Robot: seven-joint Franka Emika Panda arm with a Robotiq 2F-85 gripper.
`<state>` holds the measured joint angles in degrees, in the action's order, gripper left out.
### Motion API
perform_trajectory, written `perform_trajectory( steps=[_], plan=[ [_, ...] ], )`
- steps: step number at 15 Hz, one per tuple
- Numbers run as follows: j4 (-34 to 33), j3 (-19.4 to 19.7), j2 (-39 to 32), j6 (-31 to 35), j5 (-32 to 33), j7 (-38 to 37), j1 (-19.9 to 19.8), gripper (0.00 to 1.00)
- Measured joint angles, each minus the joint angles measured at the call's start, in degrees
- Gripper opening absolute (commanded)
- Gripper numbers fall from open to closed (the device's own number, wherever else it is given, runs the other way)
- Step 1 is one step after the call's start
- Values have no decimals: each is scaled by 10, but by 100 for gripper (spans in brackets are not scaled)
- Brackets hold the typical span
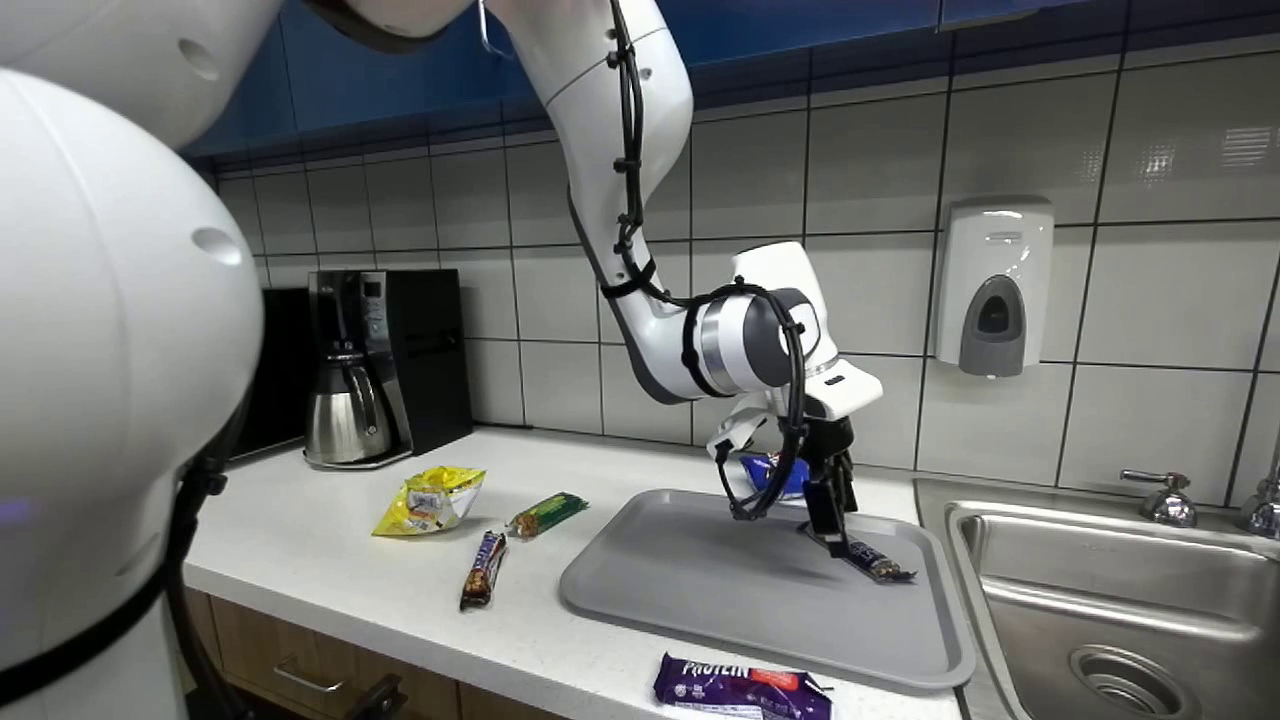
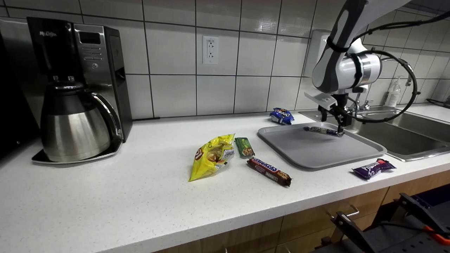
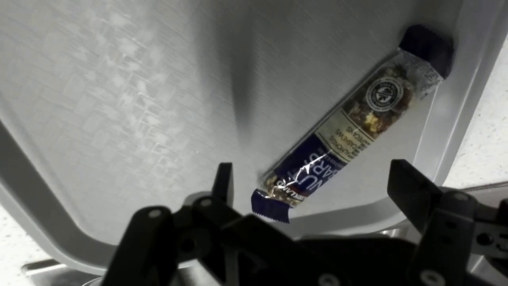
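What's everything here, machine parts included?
Tray: 1, grey, on white counter
Nut bar: 1, blue-clear, on tray
Packet: 1, blue, behind tray
Protein bar: 1, purple, beside tray
Bag: 1, yellow, on counter
Green bar: 1, green, beside bag
Snickers bar: 1, brown, beside green bar
Coffee maker: 1, black-silver, on counter
Dispenser: 1, white-grey, on tiled wall
Outlet: 1, white, on wall
Sink: 1, silver, beside tray
Pump bottle: 1, pale, behind sink
Cabinets: count unclear, blue, overhead
Drawers: count unclear, brown, below counter
Robot arm: 1, white, over tray
Gripper: 1, black, open, near nut bar
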<state>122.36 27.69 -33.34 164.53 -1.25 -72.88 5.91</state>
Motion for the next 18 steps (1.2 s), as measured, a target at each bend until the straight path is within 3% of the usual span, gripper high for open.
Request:
perform_trajectory(
  steps=[9, 18],
  plan=[
    [-33, -3, -32, -42, -27, -75, -3, 100],
    [-74, -19, -51, -75, -36, -103, -28, 100]
  ],
)
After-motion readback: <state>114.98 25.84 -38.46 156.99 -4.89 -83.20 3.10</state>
